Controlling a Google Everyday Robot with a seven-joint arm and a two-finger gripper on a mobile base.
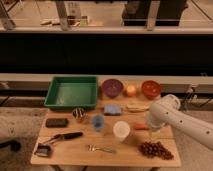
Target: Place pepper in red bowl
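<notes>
The orange-red pepper [141, 126] lies on the wooden table [75, 150] right of the white cup, with its right end hidden by my arm. The red bowl [151, 88] stands at the back right, next to a small orange fruit [131, 90] and the purple bowl [112, 87]. My white arm [172, 120] reaches in from the right. My gripper [149, 131] hangs under the arm's end, right at the pepper's right end and well in front of the red bowl.
A green tray [71, 92] stands at the back left. A banana [136, 107], blue sponge [112, 109], blue cup [98, 121], white cup [121, 130], grapes [154, 149], fork [100, 148], metal cup [78, 113] and dark tools [62, 136] lie around the table.
</notes>
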